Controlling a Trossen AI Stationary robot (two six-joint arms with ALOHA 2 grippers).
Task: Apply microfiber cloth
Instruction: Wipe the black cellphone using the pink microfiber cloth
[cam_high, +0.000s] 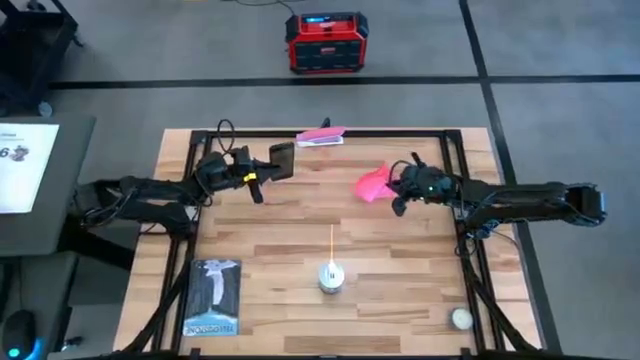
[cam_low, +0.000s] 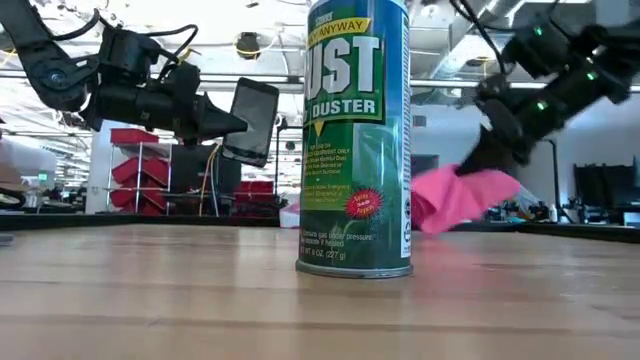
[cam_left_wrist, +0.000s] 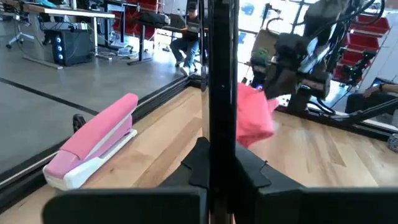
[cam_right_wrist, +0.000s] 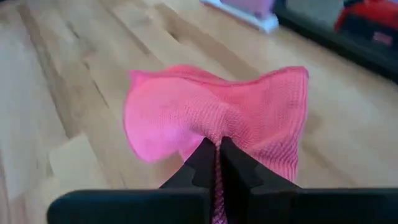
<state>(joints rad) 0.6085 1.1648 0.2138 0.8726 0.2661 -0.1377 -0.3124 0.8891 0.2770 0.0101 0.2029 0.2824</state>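
Note:
My left gripper (cam_high: 264, 172) is shut on a black phone (cam_high: 282, 160), held above the table's far left part; the left wrist view shows the phone (cam_left_wrist: 221, 74) edge-on. The bright pink microfiber cloth (cam_high: 372, 183) is off to the phone's right, bunched, with my right gripper (cam_high: 393, 186) shut on it. In the low view the cloth (cam_low: 458, 196) hangs below the right gripper (cam_low: 497, 150), and the phone (cam_low: 251, 120) is in the air at the left gripper (cam_low: 228, 125). My left gripper pinches the phone's long side edge between its two fingers, coming level from the table's left. The phone stands nearly upright, a little tilted, lifted clear of the table. My right gripper pinches a bunched fold of the cloth (cam_right_wrist: 219, 132) between its two fingertips (cam_right_wrist: 205, 163), coming from the table's right and slanting down. The cloth spreads slack beyond and below the fingers; whether its lowest part touches the table I cannot tell.
A green duster can (cam_high: 331, 275) with a thin straw stands at the table's near middle. A pink-and-white flat item (cam_high: 320, 137) lies at the far edge. A booklet (cam_high: 213, 296) lies near left, a small white round thing (cam_high: 460, 318) near right.

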